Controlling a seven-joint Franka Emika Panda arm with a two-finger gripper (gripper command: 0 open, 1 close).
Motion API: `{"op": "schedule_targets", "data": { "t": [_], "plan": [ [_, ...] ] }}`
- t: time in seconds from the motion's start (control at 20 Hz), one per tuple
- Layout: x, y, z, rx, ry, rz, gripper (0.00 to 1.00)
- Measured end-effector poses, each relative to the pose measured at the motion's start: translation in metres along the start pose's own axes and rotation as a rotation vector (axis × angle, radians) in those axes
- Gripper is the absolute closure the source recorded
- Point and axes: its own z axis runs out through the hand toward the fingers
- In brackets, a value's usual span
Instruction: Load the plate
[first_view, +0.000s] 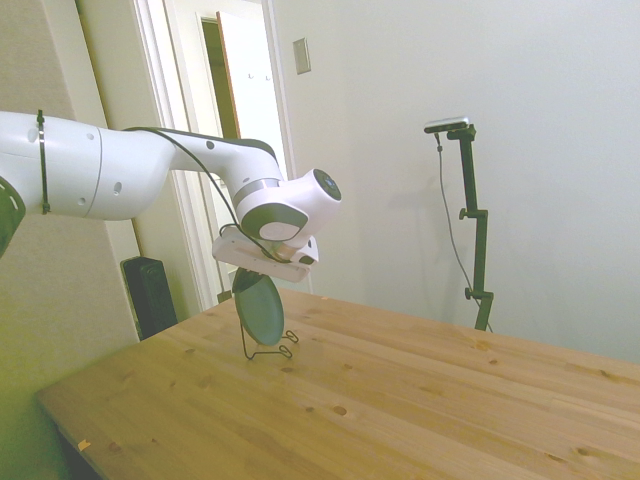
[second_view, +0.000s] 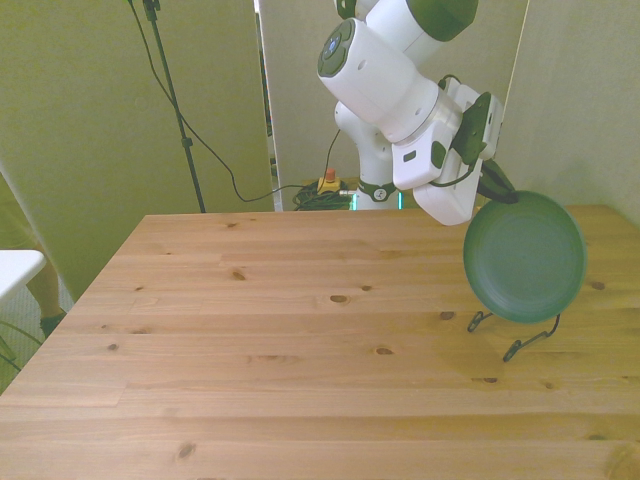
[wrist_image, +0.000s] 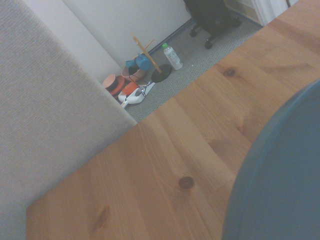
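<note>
Plate (second_view: 524, 256) is held on edge at black wire rack (second_view: 528, 338), near front view's right of wooden table (second_view: 300, 340). Gripper (second_view: 497, 190) sits at plate's upper rim; jaws are closed on it.

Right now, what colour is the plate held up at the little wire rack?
The plate is a dull teal grey-green all over, with no pattern. The front view shows it best.

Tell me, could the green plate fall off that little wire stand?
It might. The gripper holds the plate nearly upright at the thin black wire rack, but once let go, a bump could tip it over. The gripper sits right at the plate's top rim; if it drags as it moves off, it may pull the plate along. The rack also stands near the wooden table edge at the front view's right, so a knocked plate might roll off.
</note>
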Motion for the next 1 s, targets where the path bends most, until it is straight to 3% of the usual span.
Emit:
{"op": "schedule_targets", "data": {
  "t": [0.65,0.7,1.0],
  "plan": [
    [0.008,0.015,0.010,0.018,-0.025,0.014,1.00],
    [0.008,0.015,0.010,0.019,-0.026,0.015,0.00],
    [0.010,0.019,0.013,0.020,-0.030,0.021,0.00]
  ]
}}
